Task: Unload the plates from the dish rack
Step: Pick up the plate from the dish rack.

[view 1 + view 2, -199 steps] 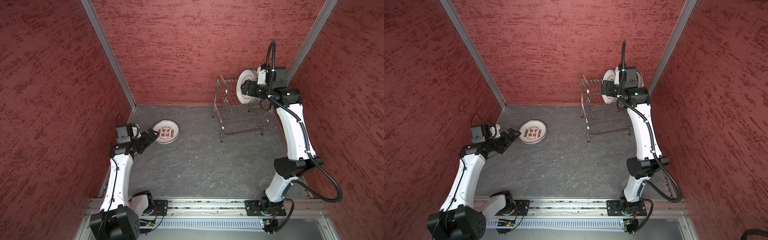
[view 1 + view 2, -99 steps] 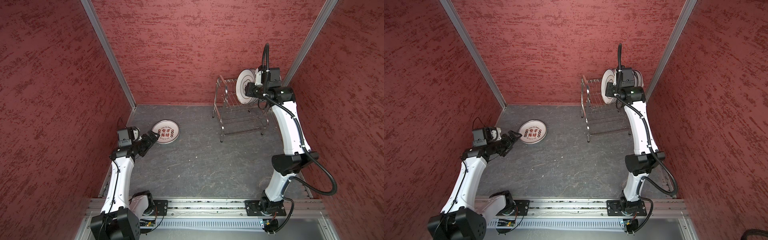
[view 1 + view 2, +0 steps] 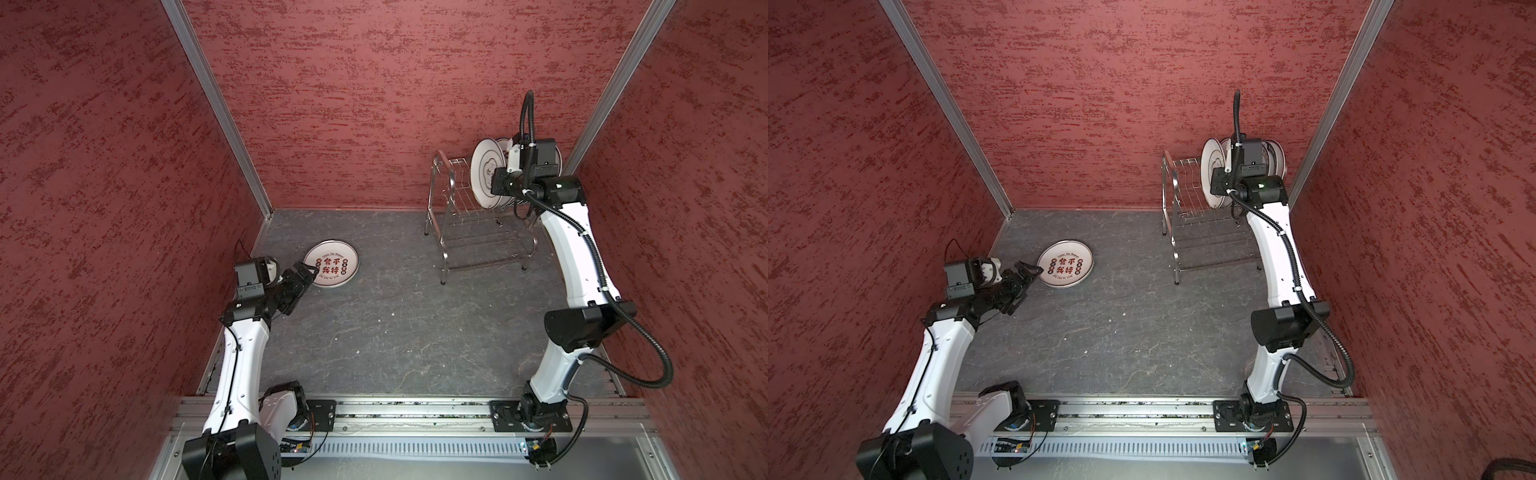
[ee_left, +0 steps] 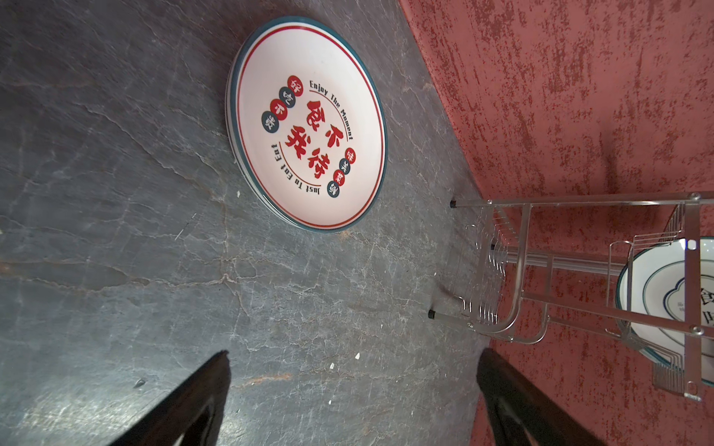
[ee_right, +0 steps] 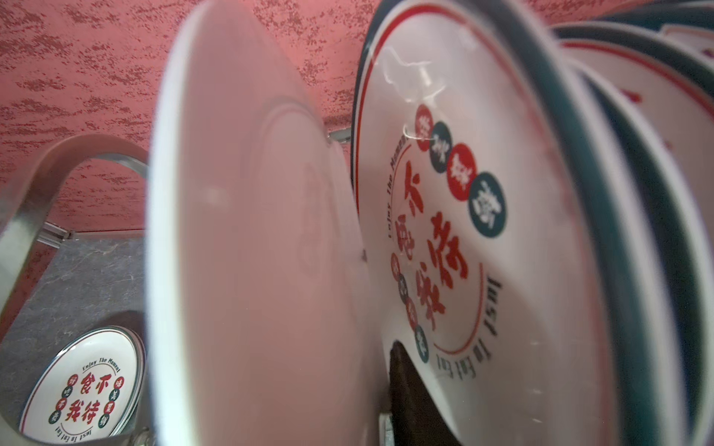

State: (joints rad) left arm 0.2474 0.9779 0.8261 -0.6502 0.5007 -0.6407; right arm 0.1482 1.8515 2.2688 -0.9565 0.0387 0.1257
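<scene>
At the rack, right gripper is straddling the front plate, grip unclear; left gripper is hovering wide open.

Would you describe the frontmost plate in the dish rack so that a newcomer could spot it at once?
Find the steel wire dish rack near the back right corner. Plates stand on edge at its right end; the frontmost plate faces the rack's empty slots. Unlike the red-lettered plate behind it, it bears a dark cloud-shaped outline.
</scene>
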